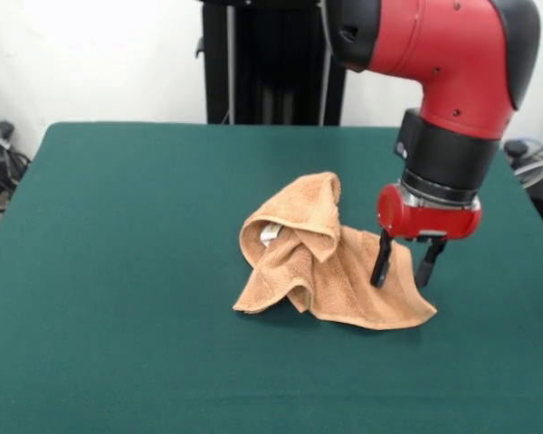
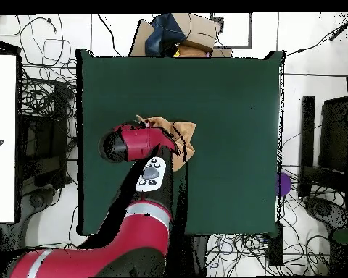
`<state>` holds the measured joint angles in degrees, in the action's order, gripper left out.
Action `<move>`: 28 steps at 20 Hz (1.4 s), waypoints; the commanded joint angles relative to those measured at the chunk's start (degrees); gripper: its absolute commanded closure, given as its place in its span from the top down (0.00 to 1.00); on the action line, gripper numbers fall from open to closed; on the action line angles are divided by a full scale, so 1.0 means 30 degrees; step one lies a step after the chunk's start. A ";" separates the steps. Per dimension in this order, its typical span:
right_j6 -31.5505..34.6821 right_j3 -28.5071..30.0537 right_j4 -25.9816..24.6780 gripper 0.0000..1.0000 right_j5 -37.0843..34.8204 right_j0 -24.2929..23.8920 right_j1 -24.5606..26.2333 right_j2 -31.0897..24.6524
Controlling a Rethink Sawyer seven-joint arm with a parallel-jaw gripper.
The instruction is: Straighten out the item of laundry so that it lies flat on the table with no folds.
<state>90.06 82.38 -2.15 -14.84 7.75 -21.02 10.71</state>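
The tan terry towel (image 1: pixel 321 258) lies crumpled on the dark green table (image 1: pixel 127 271), folded over itself into a raised hump, with a bit of white label (image 1: pixel 270 233) showing in a fold. My gripper (image 1: pixel 407 271) hangs from the red arm just over the towel's right corner. Its two black fingers (image 1: pixel 380 260) are apart and hold nothing. In the overhead view the arm covers much of the towel (image 2: pixel 184 136), and the gripper itself is hidden under the arm.
The robot's black pedestal (image 1: pixel 271 63) stands at the table's far edge. Cables and boxes (image 2: pixel 177 36) lie on the floor around the table. A white surface (image 2: pixel 3 137) stands at the overhead view's left.
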 commanded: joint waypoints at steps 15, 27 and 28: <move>0.4437 -0.0217 0.1996 1.00 -0.2165 0.0455 0.1276 -0.0624; 0.4609 0.0786 0.2580 1.00 -0.1004 0.0289 0.1582 -0.1221; 0.4585 0.0810 0.2606 1.00 -0.0981 0.0276 0.1576 -0.1234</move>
<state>90.07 79.38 2.74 -16.43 8.41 -17.76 11.47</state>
